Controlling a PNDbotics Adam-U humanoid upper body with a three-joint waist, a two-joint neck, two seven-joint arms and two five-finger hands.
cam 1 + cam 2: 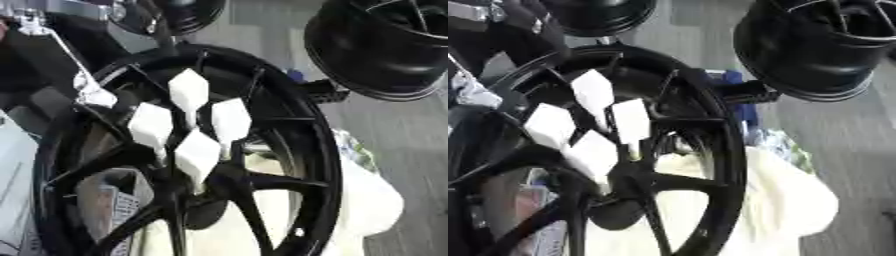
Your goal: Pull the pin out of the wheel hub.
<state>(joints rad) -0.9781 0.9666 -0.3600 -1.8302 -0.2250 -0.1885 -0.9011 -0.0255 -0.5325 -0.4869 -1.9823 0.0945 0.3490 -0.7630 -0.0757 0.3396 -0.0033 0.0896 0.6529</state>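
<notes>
Neither of my hands showed, so I could not tell their state. The black wheel hub (289, 150) stood close before me, four white pins (197, 155) clustered at its centre.

Black wheel hub (636, 165) upright; four white pins (592, 90) clustered at centre (second wheel (824, 45) behind).

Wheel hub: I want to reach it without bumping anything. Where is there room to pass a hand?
Bare grey floor lies right of the big wheel, below the second rim. The hub is crowded by four white blocks; the openings between the spokes are wide.
</notes>
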